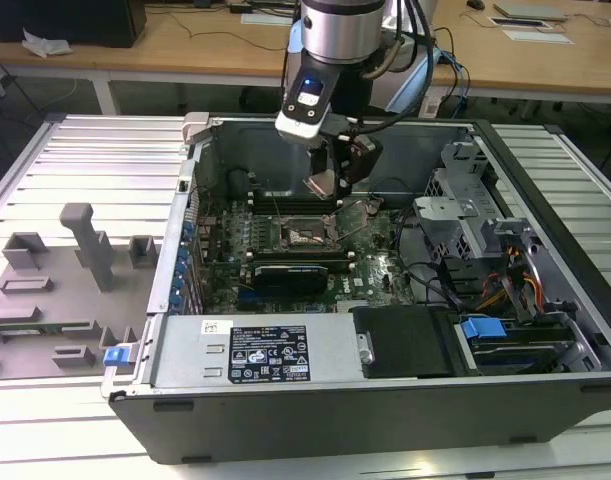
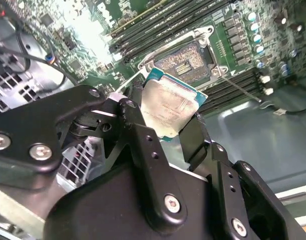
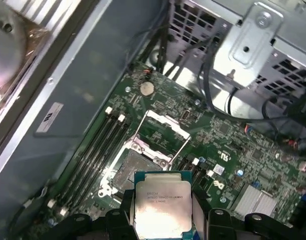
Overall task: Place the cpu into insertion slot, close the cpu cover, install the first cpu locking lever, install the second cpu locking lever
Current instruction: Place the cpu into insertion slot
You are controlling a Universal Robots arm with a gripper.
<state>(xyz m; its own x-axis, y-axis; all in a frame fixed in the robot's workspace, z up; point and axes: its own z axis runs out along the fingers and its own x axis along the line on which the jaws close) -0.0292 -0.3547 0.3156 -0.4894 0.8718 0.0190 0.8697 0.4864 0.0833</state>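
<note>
The cpu (image 3: 162, 200) is clamped by its edges in the gripper (image 3: 163, 216), held clear above the board. In the exterior view the bare insertion slot (image 1: 307, 235) lies at its six o'clock, with the cpu cover (image 3: 163, 119) raised. Lowered skewed or off-square, the chip could bend contacts

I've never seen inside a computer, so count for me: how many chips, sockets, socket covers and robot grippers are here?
cpu: 1
insertion slot: 1
cpu cover, open: 1
gripper, shut on the cpu: 1
Total: 4
</note>
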